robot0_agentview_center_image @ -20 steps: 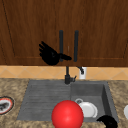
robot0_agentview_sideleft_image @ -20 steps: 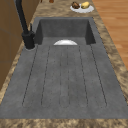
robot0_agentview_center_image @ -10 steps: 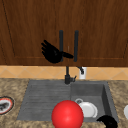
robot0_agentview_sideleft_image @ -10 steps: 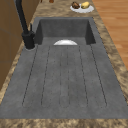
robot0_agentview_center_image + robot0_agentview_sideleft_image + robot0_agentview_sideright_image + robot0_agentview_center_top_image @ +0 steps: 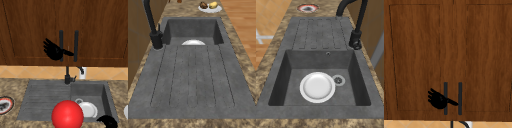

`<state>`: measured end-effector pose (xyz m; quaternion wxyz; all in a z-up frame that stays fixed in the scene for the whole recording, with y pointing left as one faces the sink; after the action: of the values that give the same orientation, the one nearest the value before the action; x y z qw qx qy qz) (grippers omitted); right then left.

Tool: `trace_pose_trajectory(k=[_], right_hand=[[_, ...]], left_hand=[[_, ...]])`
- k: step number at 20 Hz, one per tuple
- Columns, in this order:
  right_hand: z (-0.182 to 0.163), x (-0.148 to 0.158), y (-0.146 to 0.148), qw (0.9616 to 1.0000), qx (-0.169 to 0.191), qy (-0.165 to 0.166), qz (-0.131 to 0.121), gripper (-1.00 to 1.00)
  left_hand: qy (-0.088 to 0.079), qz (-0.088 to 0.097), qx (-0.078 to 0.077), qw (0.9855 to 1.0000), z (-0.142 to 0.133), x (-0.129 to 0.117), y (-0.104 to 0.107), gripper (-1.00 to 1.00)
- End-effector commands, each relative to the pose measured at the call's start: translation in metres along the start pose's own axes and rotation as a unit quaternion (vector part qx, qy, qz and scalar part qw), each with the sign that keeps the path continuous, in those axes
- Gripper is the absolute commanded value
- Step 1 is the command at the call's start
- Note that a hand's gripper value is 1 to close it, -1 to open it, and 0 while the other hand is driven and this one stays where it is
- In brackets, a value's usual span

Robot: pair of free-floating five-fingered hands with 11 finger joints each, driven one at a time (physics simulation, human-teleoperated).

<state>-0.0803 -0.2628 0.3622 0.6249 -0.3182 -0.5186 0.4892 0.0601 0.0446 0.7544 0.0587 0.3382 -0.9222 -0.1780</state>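
Sink, counter and dishes below the wooden wall cabinet

A white plate lies flat in the sink basin just beside the drain, while the ribbed draining board stretches to its left. The black faucet stands at the sink's back edge. A red ball hangs in front of the camera. A red-rimmed plate rests on the speckled counter, and a dish of fruit stands beyond the basin.

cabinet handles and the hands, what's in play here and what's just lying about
In play:
left hand, fingers spread, at the left cabinet handle
right cabinet handle beside it

Lying about:
right hand, low at the sink front
white plate in the basin
red ball
faucet
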Motion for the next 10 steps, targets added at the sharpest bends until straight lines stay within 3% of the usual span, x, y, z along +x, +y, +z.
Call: trace_pose_trajectory(k=[1, 10], right_hand=[[0.000, 0.000, 0.000, 1.0000, 0.000, 0.000, 0.000, 0.00], [0.000, 0.000, 0.000, 1.0000, 0.000, 0.000, 0.000, 0.00]], left_hand=[[0.003, -0.002, 0.002, 1.0000, 0.005, -0.009, -0.012, -1.00], [0.012, -0.018, 0.012, 0.9997, 0.016, -0.031, -0.066, -1.00]])
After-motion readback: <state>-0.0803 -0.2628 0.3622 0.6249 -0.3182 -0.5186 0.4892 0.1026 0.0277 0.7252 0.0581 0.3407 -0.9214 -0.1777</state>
